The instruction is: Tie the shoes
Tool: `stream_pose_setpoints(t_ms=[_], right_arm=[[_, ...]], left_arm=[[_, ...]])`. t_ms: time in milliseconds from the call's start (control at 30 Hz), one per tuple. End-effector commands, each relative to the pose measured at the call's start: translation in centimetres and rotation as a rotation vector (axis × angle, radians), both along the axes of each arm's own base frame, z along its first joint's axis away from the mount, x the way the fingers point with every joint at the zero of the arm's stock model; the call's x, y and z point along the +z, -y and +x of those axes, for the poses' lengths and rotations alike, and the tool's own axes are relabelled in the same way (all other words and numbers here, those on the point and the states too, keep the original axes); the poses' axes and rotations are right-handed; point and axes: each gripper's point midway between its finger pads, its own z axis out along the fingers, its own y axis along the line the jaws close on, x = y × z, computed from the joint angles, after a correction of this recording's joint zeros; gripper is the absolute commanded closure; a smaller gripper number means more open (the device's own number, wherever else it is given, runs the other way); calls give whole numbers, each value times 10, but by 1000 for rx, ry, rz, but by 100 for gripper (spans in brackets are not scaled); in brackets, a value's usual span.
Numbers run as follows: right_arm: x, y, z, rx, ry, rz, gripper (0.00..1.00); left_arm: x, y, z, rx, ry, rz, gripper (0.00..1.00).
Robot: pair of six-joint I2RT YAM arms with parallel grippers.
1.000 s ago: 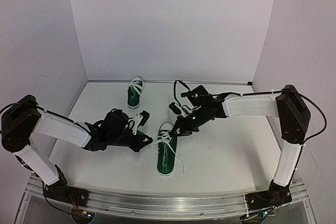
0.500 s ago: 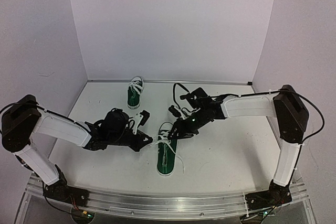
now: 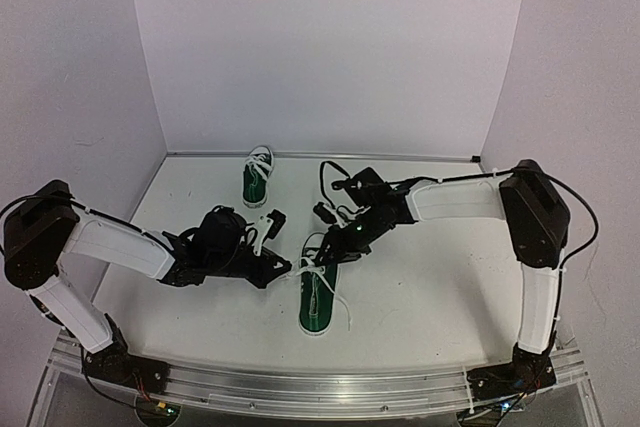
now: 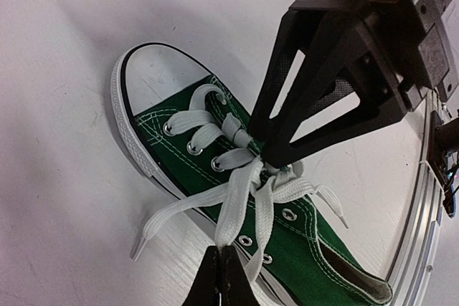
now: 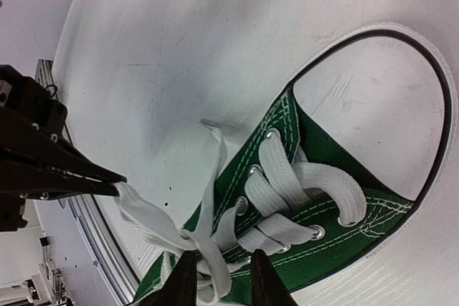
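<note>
The near green shoe [image 3: 318, 305] lies at the table's middle front, toe cap away from the arms; it also shows in the left wrist view [image 4: 337, 252] and the right wrist view [image 5: 337, 177]. My left gripper [image 3: 286, 269] [image 4: 221, 254] is shut on a loop of its white lace [image 4: 237, 202], held out to the shoe's left. My right gripper [image 3: 326, 253] [image 5: 221, 277] is open, its fingers [image 4: 301, 116] pointing down onto the lace crossing, a lace strand [image 5: 215, 259] between them. The second green shoe [image 3: 257, 179] stands apart at the back, untouched.
White walls close the table on the left, back and right. A metal rail [image 3: 320, 387] runs along the front edge. A loose lace end [image 4: 147, 231] lies on the table left of the near shoe.
My right gripper has moved left and down onto the near shoe's lace crossing. My left gripper has kept still, holding the lace.
</note>
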Motion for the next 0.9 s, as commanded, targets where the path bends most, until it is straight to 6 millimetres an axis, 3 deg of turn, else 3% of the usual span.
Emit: stream_pose_setpoints(t_ms=[0,67,200,533,700,867], right_arm=[[-1,-3,4,27,33,-19,79],[-2,-3,3,32,31,-22,83],[8,1,3,23,56,-23,100],[40,19,7,-93,151,15,100],[40,13,2,-102,117,72,100],[37,5,-6,-85,64,135,100]], left_arm=[[15,7,7,-2,23,-24,100],[14,6,8,0,23,-22,100],[14,5,9,8,25,-16,100],[-2,-6,20,81,-5,42,100],[-4,-5,20,67,-10,48,100],[8,1,15,6,26,26,98]])
